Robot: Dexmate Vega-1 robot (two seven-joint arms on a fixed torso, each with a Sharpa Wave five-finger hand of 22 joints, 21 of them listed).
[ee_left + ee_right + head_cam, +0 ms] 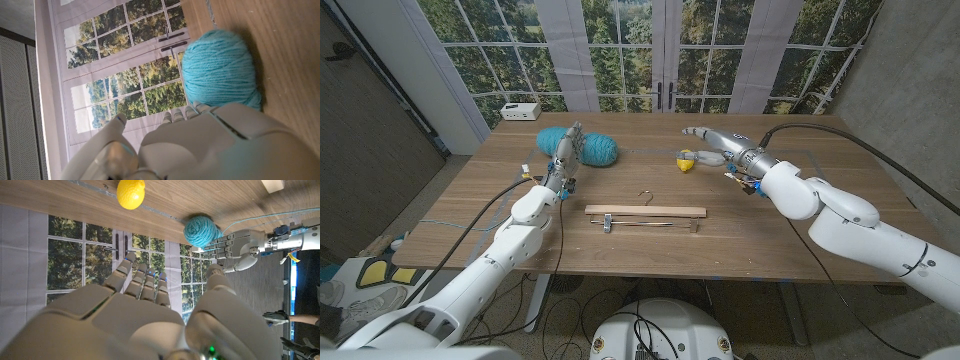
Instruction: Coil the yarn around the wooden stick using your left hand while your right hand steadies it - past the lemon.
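The left robot hand (566, 150) reaches the teal yarn ball (592, 146) with fingers spread, holding nothing yet — the right robot hand (712, 146) hovers open-fingered beside the lemon (686, 160), empty, far from the wooden hanger (645, 212) on the bench (770, 230).

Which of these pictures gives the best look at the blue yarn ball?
The left wrist view: the yarn is close and large, with single strands visible, just past the left hand. The head view shows it small at the table's far side, partly behind that hand. The right wrist view shows it mid-sized, beside the left hand.
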